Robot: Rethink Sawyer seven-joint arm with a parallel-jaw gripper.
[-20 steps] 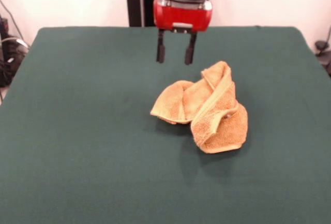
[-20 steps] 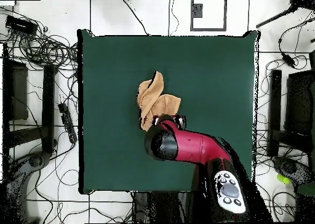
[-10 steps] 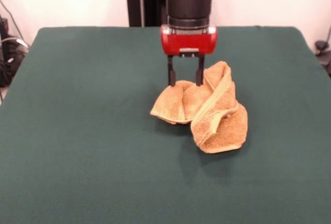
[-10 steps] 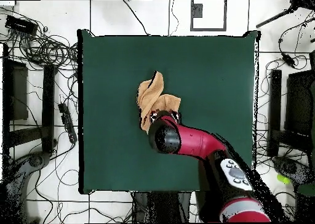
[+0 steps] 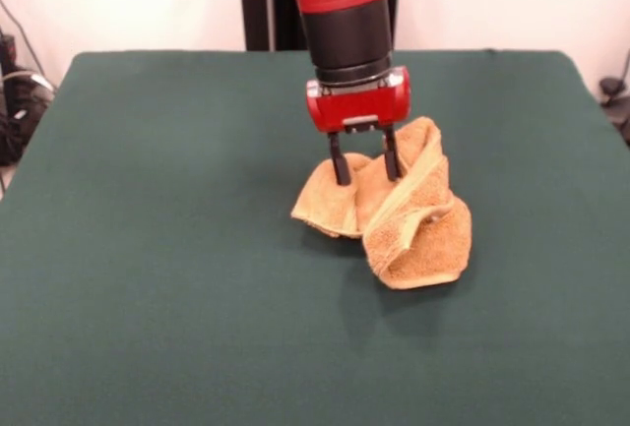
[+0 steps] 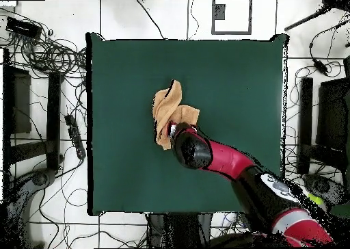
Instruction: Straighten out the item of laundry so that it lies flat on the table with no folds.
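The orange-tan terry towel [image 5: 399,212] lies crumpled and folded over itself near the middle of the dark green table [image 5: 148,249]. My gripper [image 5: 365,171] is open, its two black fingers pressed down into the towel's far fold, one on each side of a ridge of cloth. In the overhead view the towel [image 6: 169,111] shows just above the arm's black wrist, and the gripper itself is hidden under that wrist.
The red and black arm [image 6: 225,164] reaches in from the table's robot side. Cables and equipment [image 6: 41,55] lie on the floor around the table. Cables [image 5: 20,91] also sit off the table's left edge in the front view.
The gripper has come down and forward from above the table behind the towel onto the towel's far fold. The towel's left lobe has shifted slightly.
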